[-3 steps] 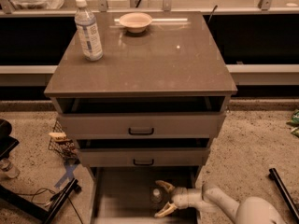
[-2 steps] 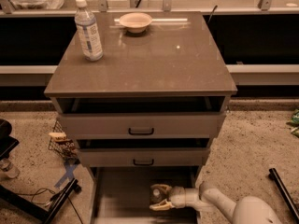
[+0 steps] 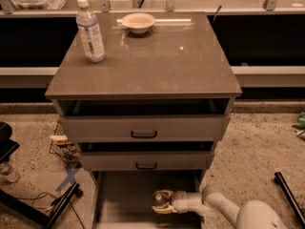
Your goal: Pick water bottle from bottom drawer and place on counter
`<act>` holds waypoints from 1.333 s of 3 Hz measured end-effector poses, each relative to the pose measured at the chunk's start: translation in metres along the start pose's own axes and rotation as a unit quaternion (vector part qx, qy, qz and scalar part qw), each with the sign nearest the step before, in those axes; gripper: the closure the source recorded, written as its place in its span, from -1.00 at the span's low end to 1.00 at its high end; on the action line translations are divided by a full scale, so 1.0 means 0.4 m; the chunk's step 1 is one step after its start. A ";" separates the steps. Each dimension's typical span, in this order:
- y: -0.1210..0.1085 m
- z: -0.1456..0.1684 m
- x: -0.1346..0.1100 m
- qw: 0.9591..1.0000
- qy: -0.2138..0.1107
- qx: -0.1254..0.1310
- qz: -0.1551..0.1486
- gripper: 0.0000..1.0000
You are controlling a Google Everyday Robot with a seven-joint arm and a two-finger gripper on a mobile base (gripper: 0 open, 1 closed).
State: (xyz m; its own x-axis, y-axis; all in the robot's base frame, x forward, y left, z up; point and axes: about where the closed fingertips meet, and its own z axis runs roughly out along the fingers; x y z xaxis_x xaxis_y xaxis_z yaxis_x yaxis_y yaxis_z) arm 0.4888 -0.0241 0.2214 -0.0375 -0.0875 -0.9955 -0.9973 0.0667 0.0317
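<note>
The bottom drawer (image 3: pixel 119 199) of the cabinet is pulled open, with a plain grey floor. My gripper (image 3: pixel 160 202) reaches into it from the right, low at the drawer's front right. Its yellowish fingers (image 3: pixel 163 193) sit on either side of the small clear water bottle (image 3: pixel 158 200), which stands on the drawer floor, and they close against it. The bottle is mostly hidden between the fingers. The counter (image 3: pixel 147 66) is the glossy brown-grey top slab above.
A labelled bottle (image 3: pixel 90 30) stands at the counter's back left and a small bowl (image 3: pixel 138 22) at its back middle. The two upper drawers (image 3: pixel 143 128) are slightly open. A wire basket (image 3: pixel 62 147) and a black stand (image 3: pixel 52 209) are on the floor to the left.
My gripper has moved left across the bottom drawer to the water bottle, and its fingers have narrowed around it.
</note>
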 end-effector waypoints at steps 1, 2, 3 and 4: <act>0.002 0.006 0.000 1.000 -0.001 -0.002 0.001 1.00; 0.007 0.012 -0.024 1.000 0.005 -0.005 -0.005 1.00; 0.017 -0.045 -0.189 1.000 -0.022 -0.008 0.004 1.00; 0.010 -0.124 -0.351 0.999 -0.044 -0.010 0.017 1.00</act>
State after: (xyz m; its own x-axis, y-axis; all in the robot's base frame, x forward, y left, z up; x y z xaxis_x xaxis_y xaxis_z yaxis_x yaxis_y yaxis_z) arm 0.4869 -0.0610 0.3658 -0.0665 0.0013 -0.9978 -0.9967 0.0474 0.0665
